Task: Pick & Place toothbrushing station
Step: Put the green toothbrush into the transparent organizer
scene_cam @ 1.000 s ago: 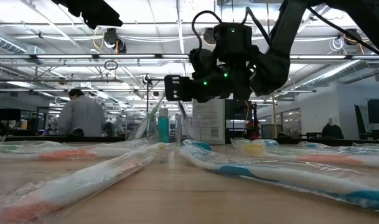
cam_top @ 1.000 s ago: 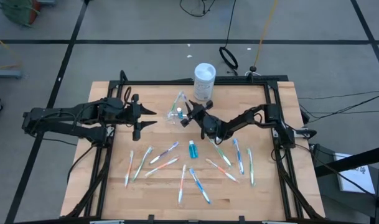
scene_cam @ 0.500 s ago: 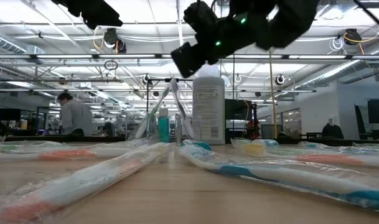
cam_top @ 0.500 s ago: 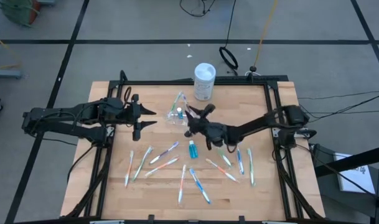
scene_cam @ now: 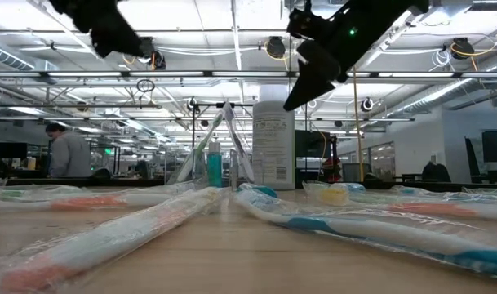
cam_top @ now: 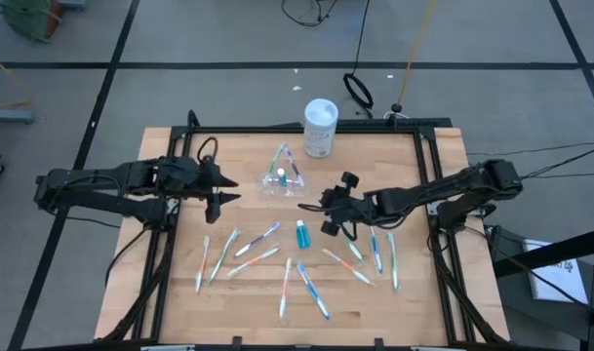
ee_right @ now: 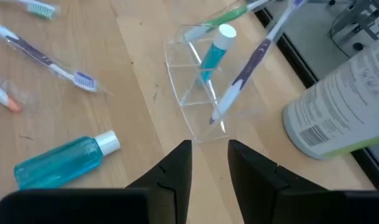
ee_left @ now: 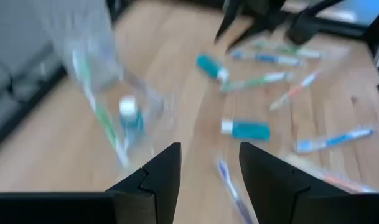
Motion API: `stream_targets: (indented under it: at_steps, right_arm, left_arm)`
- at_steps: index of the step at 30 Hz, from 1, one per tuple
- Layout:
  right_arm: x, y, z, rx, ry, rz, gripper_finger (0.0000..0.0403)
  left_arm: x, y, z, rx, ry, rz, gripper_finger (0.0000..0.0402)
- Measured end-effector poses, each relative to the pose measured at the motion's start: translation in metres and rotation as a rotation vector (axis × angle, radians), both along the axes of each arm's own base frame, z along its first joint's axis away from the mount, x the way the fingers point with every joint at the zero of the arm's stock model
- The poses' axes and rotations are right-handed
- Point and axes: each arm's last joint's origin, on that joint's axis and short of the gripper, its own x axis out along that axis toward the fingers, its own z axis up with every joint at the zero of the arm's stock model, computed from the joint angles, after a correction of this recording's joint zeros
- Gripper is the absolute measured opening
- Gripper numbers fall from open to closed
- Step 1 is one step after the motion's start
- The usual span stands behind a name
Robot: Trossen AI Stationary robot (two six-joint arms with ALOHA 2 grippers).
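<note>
The clear plastic cup [cam_top: 282,180] stands on its base on the wooden table, far of its middle. In it stand a blue toothpaste tube [ee_right: 214,46], a purple toothbrush [ee_right: 251,68] and a green one [ee_right: 220,18], leaning on its rim. Another blue tube [cam_top: 302,234] and several wrapped toothbrushes [cam_top: 253,244] lie flat nearer the front. My right gripper [cam_top: 331,205] hangs above the table to the right of the cup, slanting down toward it, open a little and empty [ee_right: 208,155]. My left gripper [cam_top: 223,190] hovers left of the cup, open and empty [ee_left: 208,174].
A tall white container [cam_top: 320,127] with a pale lid stands at the far edge, just behind the cup. More toothbrushes [cam_top: 375,249] lie under the right arm. A black frame [cam_top: 428,156] runs along the table's sides. One person stands in the room beyond [scene_cam: 68,151].
My right gripper has drawn back from the cup toward the table's right edge and risen, tipping from nearly level to a steeper downward slant. My left gripper has rolled a little about its own line and tipped down. The cup and what stands in it have kept still.
</note>
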Motion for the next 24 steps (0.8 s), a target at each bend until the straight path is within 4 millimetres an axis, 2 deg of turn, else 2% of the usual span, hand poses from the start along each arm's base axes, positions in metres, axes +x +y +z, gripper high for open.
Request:
stream_targets:
  at_steps: [3, 6, 12, 20, 24]
  right_arm:
    - [-0.002, 0.000, 0.003, 0.002, -0.010, -0.002, 0.0093]
    - [-0.001, 0.000, 0.003, 0.001, -0.007, -0.003, 0.0093]
    - [-0.001, 0.000, 0.002, 0.001, -0.006, -0.002, 0.0093]
    - [-0.001, 0.000, 0.002, 0.002, -0.006, -0.002, 0.0091]
    - [-0.001, 0.000, 0.002, 0.001, -0.006, -0.003, 0.0091]
  left_arm:
    - [-0.006, -0.001, -0.011, -0.101, 0.091, 0.069, 0.0170]
    - [-0.007, -0.004, -0.034, -0.191, 0.194, 0.128, 0.0170]
    - [-0.010, -0.013, -0.072, -0.417, 0.403, 0.121, 0.0170]
    - [-0.006, -0.024, -0.123, -0.459, 0.660, 0.256, 0.0170]
    - [0.000, -0.026, -0.140, -0.474, 0.759, 0.336, 0.0170]
